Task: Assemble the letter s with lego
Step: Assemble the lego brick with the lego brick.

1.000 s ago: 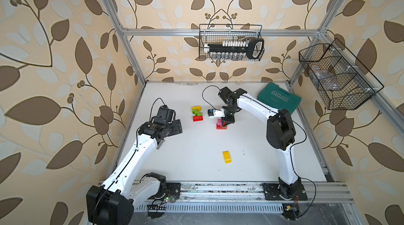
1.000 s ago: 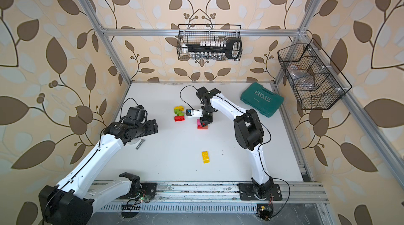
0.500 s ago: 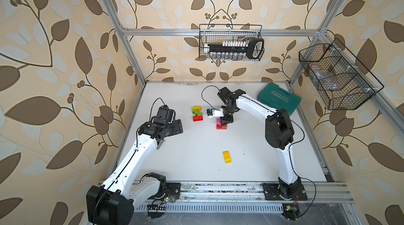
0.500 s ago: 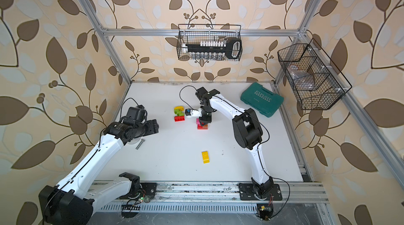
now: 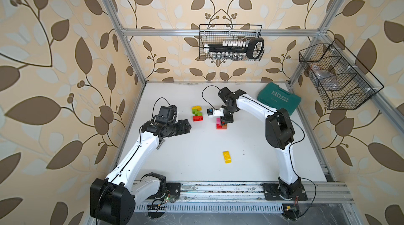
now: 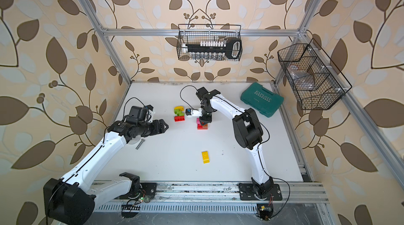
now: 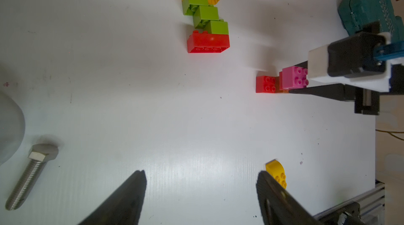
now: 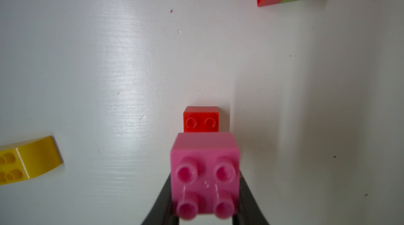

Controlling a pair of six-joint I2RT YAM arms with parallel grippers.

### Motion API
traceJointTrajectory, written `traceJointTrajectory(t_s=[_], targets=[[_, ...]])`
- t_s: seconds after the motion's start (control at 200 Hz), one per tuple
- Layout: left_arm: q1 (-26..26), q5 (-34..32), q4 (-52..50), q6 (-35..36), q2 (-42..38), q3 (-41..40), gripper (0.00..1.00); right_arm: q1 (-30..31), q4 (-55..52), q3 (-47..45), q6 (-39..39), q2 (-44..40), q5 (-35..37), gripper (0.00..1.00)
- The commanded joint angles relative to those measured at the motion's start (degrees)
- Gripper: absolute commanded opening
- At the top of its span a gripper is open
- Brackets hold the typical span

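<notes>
A lego piece of yellow, lime green and red bricks [image 5: 197, 113] [image 6: 179, 114] [image 7: 206, 16] lies flat at the table's middle back. To its right my right gripper [image 5: 223, 122] [image 8: 205, 204] points down, shut on a pink brick [image 8: 205, 158] [image 7: 294, 77]. The pink brick sits over a low stack with a red brick [image 8: 201, 119] [image 7: 265, 84] and a brown one [image 5: 224, 126]; whether it is pressed on I cannot tell. A loose yellow brick [image 5: 227, 157] [image 6: 205, 157] [image 8: 28, 160] lies nearer the front. My left gripper [image 5: 189, 126] [image 7: 201, 175] hovers open and empty, left of the bricks.
A steel bolt [image 7: 28, 171] [image 6: 140, 144] lies under the left arm. A teal plastic case [image 5: 278, 100] sits at the back right corner. Wire baskets hang on the back wall [image 5: 231, 45] and the right wall [image 5: 336, 77].
The right arm has shifted very slightly with the pink brick still in its jaws. The left arm has moved a little to the right; the bricks on the table stay where they were.
</notes>
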Motion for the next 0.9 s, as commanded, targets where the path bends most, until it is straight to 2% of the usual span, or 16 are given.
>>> traceJointTrajectory(t_s=[0.0,0.895], targets=[[0.4,2.1,1.0,1.3,-0.2,-0.2,0.82,-0.1,0.3,-2.5,-0.4,-0.9,0.8,0.11],[0.4,0.2,0.4,1.4,-0.1,0.0,0.82,-1.6,7.3,-10.7,2.4,-4.7,-2.7,0.06]])
